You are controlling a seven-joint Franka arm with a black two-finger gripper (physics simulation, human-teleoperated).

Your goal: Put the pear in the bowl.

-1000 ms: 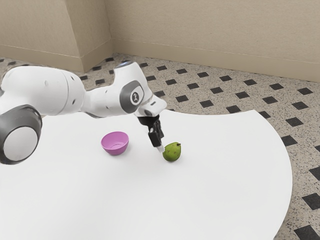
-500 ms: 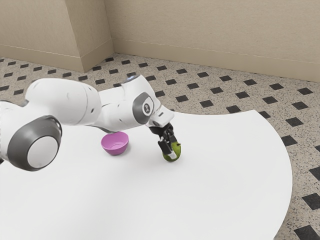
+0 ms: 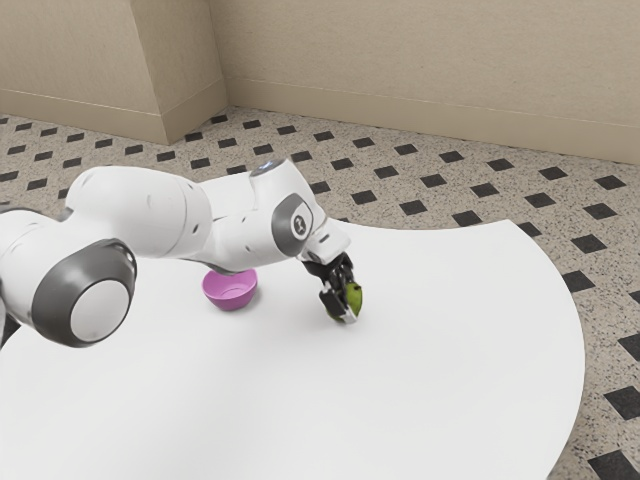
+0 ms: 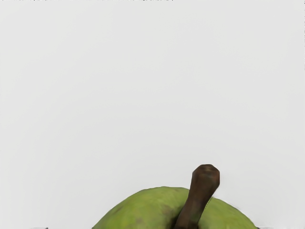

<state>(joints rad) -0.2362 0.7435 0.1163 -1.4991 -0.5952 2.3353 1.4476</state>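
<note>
White table (image 3: 430, 390) | pear (image 3: 355, 298) at tip of hand (image 3: 345, 314) | bowl (image 3: 230, 291) apart

White rounded arm (image 3: 140, 212), dark-grey joint bands (image 3: 60, 288), pale disc (image 3: 100, 311), black hand (image 3: 346, 312).

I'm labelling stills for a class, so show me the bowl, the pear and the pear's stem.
Bowl (image 3: 231, 301), exterior view: on its outer wall.
Pear (image 4: 145, 209), wrist view: on its green skin.
Stem (image 4: 205, 183), wrist view: on the brown stalk, near its free end.

A white, curved-edged table (image 3: 450, 360) stands on a speckled floor (image 3: 400, 180) with dark tiles (image 3: 626, 402), beige walls (image 3: 420, 60) beyond.
</note>
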